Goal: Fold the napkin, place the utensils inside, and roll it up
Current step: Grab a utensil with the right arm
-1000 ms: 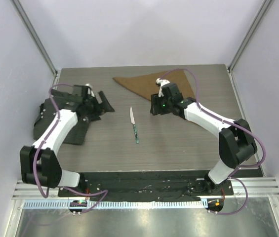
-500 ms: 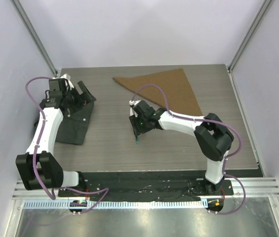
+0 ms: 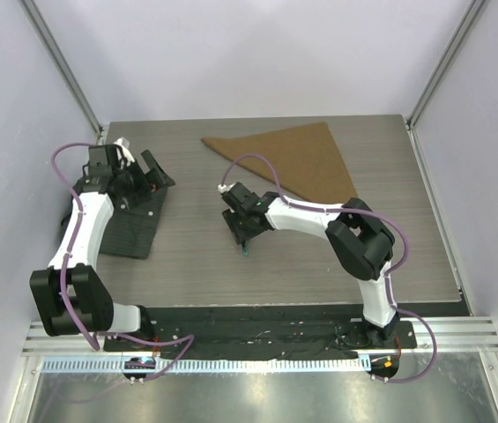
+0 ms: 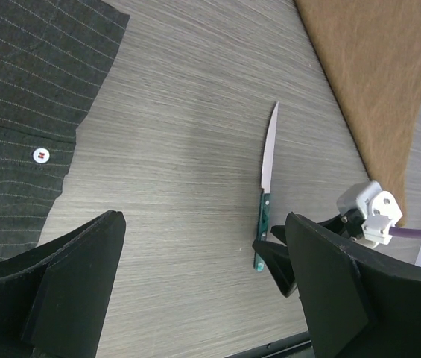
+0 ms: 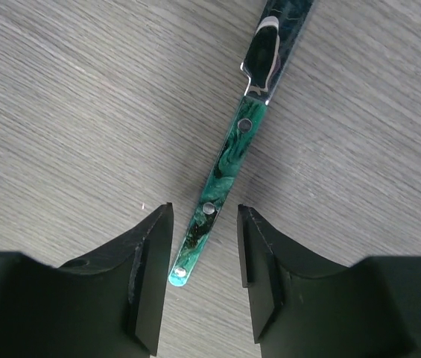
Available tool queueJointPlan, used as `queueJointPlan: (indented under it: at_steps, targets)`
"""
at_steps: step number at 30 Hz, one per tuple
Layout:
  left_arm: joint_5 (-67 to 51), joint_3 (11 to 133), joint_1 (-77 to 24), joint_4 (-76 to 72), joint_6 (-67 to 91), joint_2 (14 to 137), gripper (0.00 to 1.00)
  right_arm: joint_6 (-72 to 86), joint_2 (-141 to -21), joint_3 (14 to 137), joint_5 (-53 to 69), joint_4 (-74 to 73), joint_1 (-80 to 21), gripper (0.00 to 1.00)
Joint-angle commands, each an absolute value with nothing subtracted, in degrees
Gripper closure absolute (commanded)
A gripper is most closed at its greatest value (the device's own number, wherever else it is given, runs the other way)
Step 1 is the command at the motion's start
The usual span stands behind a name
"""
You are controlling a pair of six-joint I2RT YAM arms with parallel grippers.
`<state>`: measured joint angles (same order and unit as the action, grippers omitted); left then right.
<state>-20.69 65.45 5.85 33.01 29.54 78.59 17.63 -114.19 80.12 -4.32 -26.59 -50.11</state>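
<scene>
The tan-brown napkin (image 3: 297, 159) lies folded into a triangle at the back right of the table; it also shows in the left wrist view (image 4: 378, 82). The knife (image 4: 267, 183), with a silver blade and teal-green handle, lies on the table's middle. My right gripper (image 3: 242, 231) is low over it and open. In the right wrist view the handle (image 5: 221, 201) lies between the two fingers of this gripper (image 5: 204, 276), touching neither. My left gripper (image 3: 156, 172) is open and empty, above the dark mat's far edge.
A dark grey striped mat (image 3: 130, 225) with a white button (image 4: 40, 154) lies at the table's left. The right arm's purple cable loops above the napkin's near edge (image 3: 257, 163). The black base strip (image 3: 257, 317) runs along the near edge.
My right gripper moved from the napkin's near edge leftward and down to straddle the knife handle. My left gripper drew back left over the mat.
</scene>
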Motion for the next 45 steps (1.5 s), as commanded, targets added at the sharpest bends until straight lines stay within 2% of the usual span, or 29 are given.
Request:
queueJointPlan:
  at_steps: [1, 8, 9, 12, 15, 16, 17, 26, 35, 45]
  targets:
    - [-22.5, 65.1, 6.7, 31.3, 29.2, 77.2, 0.06, 16.2, -115.4, 83.4, -6.9, -28.6, -50.9, 0.54]
    - [-23.2, 65.1, 7.3, 31.2, 29.2, 76.8, 0.06, 15.9, -117.7, 85.4, -8.3, -30.4, -51.8, 0.55]
    - [-23.4, 65.1, 7.4, 31.2, 29.2, 77.0, 0.06, 15.8, -117.9, 85.6, -8.4, -30.6, -51.8, 0.58]
    - [-24.0, 65.1, 7.7, 31.2, 29.4, 77.0, 0.06, 15.1, -119.0, 86.3, -7.5, -31.2, -51.9, 0.75]
    - [-24.3, 65.0, 8.0, 31.2, 29.3, 77.0, 0.06, 13.6, -120.1, 86.9, -6.8, -32.0, -51.9, 0.87]
    - [-24.3, 65.0, 8.2, 31.2, 29.3, 77.0, 0.06, 12.9, -120.3, 87.0, -6.8, -32.3, -51.9, 0.95]
    - [-24.3, 65.1, 8.3, 31.2, 29.3, 76.9, 0.06, 12.1, -120.8, 87.3, -6.8, -33.0, -51.9, 0.99]
    - [-24.5, 64.7, 9.2, 30.8, 29.4, 76.7, 0.06, 0.3, -115.4, 85.4, -7.7, -32.0, -51.2, 0.99]
    - [-25.3, 64.2, 10.2, 30.3, 29.7, 76.5, 0.06, -14.8, -108.9, 85.3, -0.8, -29.3, -38.5, 0.99]
    - [-26.0, 63.8, 11.7, 29.6, 30.1, 76.9, 0.06, -26.8, -113.4, 92.7, 3.4, -30.5, -25.8, 0.99]
